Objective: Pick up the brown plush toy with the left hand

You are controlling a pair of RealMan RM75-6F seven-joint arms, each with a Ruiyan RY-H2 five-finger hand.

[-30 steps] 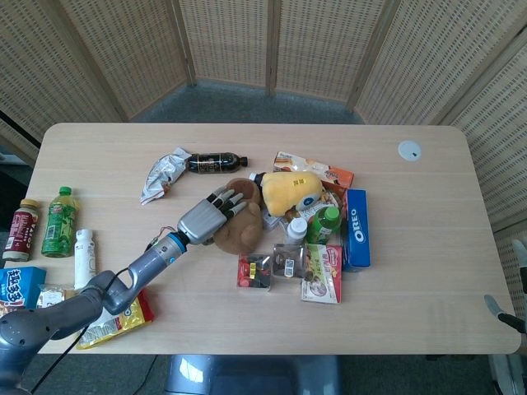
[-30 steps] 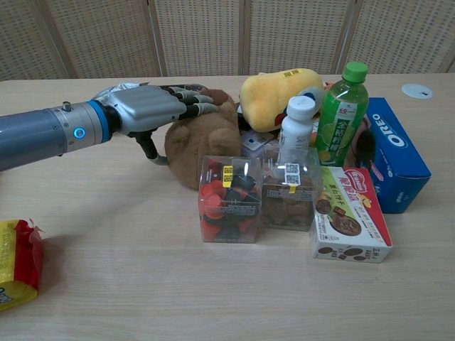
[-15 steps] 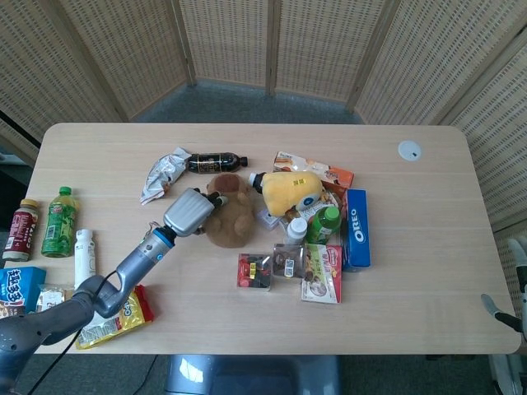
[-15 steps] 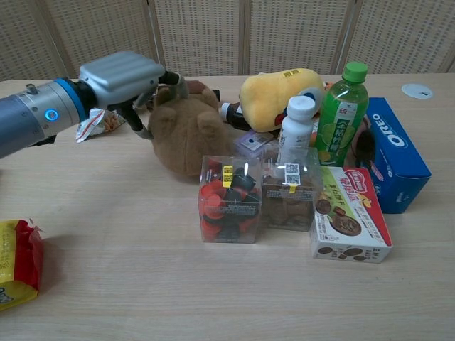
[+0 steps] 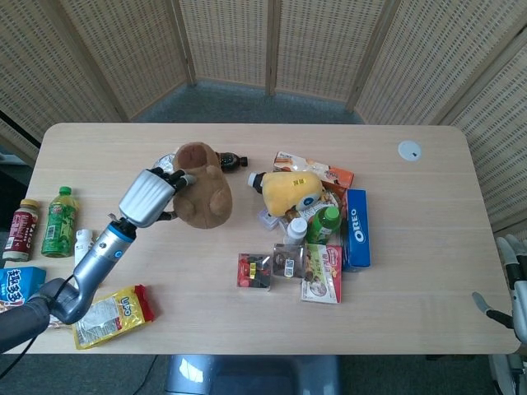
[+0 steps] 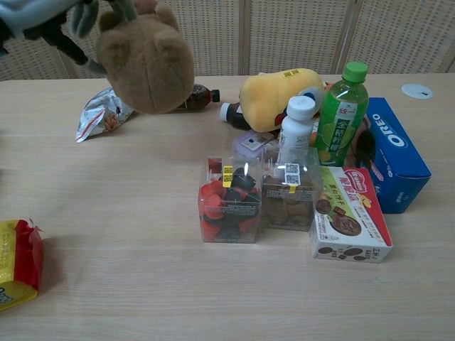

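Wicker screens ring the pale bench. Above its left side the left robot hand grips the brown plush toy by its flank — lifted clear, seemingly, of the snack cluster — fingers wrapped round it.

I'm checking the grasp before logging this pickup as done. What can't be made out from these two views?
- Left hand: in the chest view the top edge cuts it off; in the head view its own back hides the fingers' hold on the brown plush toy.
- Right hand: only a sliver at the head view's right edge; open, the rest out of view.
- Dark bottle: mostly hidden behind the toy in both views.
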